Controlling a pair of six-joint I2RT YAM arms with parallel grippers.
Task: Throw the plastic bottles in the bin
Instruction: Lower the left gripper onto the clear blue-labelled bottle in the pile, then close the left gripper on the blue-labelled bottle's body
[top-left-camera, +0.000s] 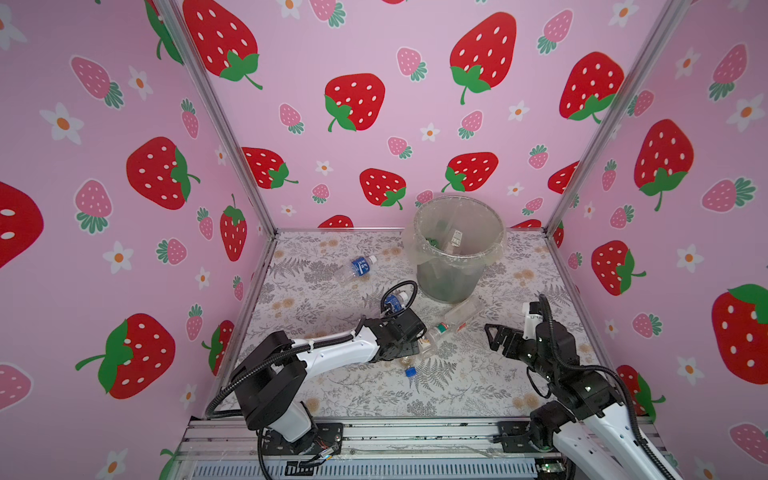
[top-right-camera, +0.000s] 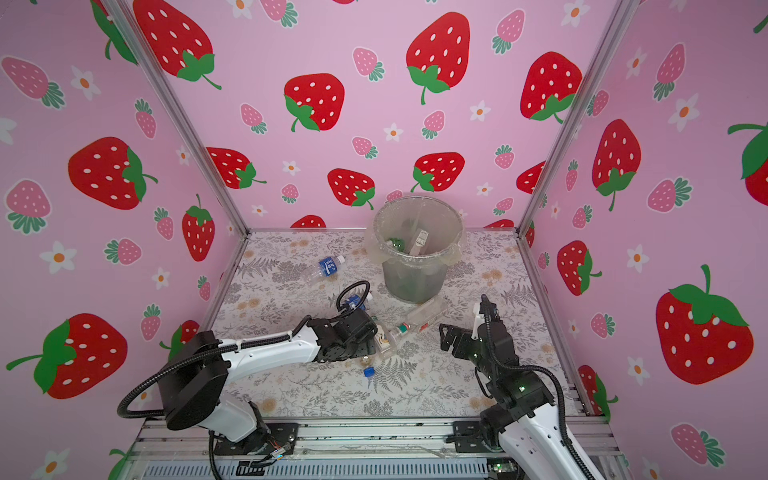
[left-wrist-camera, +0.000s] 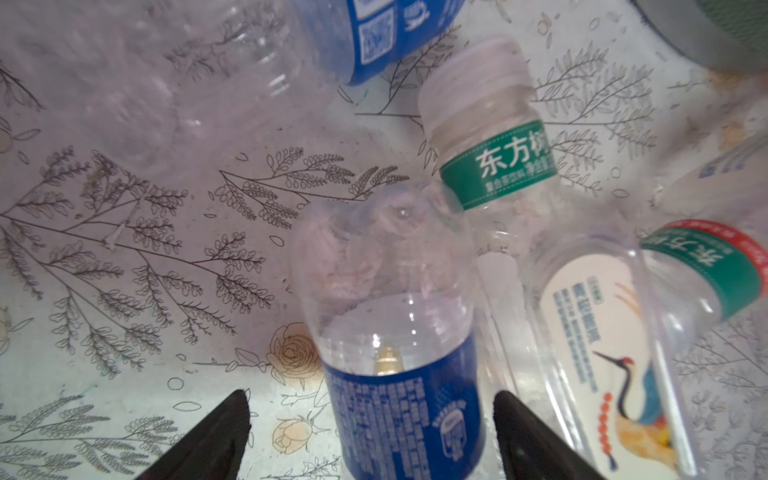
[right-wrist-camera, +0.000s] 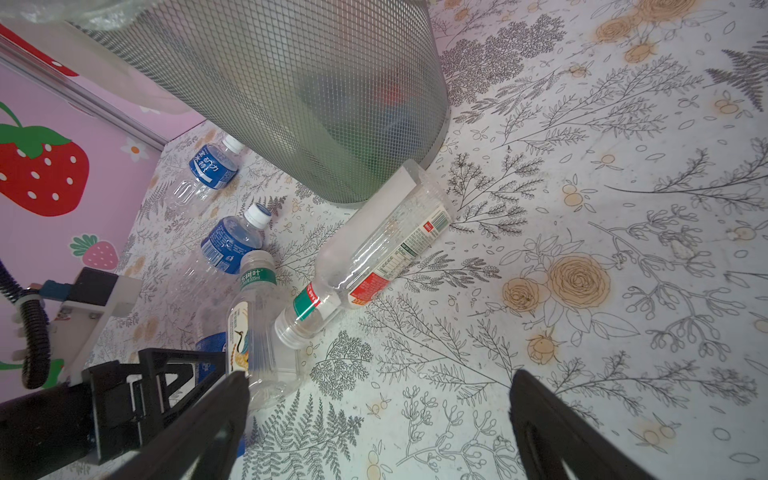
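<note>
The grey mesh bin stands at the back with a clear bag over its rim and bottles inside. My left gripper is low over the mat, open, straddling a lying blue-labelled bottle; its blue cap sticks out from under the hand. Beside it lie a crane-labelled bottle and a red-and-green-labelled clear bottle against the bin's foot. Two more blue-labelled bottles lie further back. My right gripper hovers open, holding nothing.
Pink strawberry walls with metal corner posts close in three sides. A floral mat covers the floor. The left arm's cable loop arches over one blue-labelled bottle. Bare mat lies to the right of the bin and in front of both grippers.
</note>
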